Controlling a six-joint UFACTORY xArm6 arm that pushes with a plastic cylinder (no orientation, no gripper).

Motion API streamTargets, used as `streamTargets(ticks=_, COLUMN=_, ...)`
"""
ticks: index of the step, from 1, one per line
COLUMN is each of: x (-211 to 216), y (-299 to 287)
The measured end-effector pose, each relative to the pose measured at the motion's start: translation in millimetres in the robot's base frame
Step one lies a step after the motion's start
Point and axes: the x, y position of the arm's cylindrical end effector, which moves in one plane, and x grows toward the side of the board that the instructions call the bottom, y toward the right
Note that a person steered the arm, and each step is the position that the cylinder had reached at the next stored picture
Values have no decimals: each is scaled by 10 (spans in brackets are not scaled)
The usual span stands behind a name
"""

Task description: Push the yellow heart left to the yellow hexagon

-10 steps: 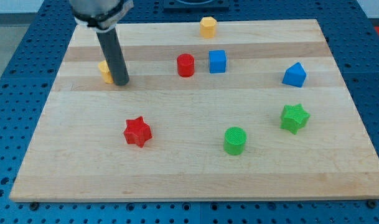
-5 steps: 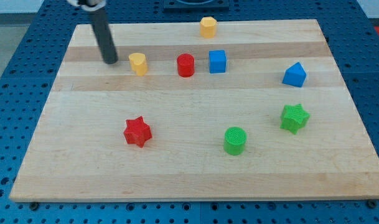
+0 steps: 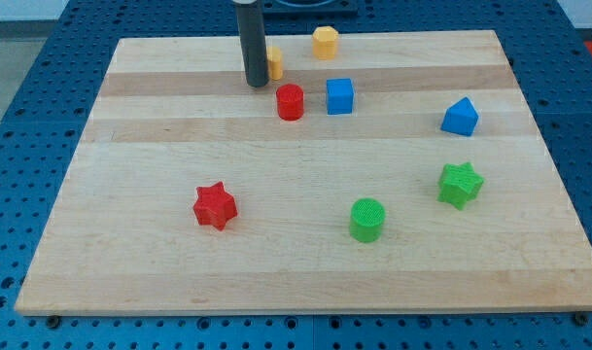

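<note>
Camera view: my tip [image 3: 256, 84], a bare rod tool with nothing to open or close, touches the yellow heart [image 3: 274, 63], which peeks out just to its right and slightly up-view. The yellow hexagon [image 3: 325, 42] lies farther right of the tool, near the desk's [image 3: 130, 243] top edge.

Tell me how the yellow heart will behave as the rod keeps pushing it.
The yellow heart looks small, squat and flat-bottomed, so it probably slides rather than tips or rolls. My tip sits at its left side, half hiding it, so an off-centre push may turn it. The smooth wooden board likely offers little grip.
</note>
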Motion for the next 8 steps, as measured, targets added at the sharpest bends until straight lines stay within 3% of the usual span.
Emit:
streamTargets(ticks=2, x=-493, y=132)
streamTargets(ticks=4, x=-225, y=-32)
streamTargets(ticks=6, x=-627, y=125)
streamTargets(ticks=8, x=-760, y=241)
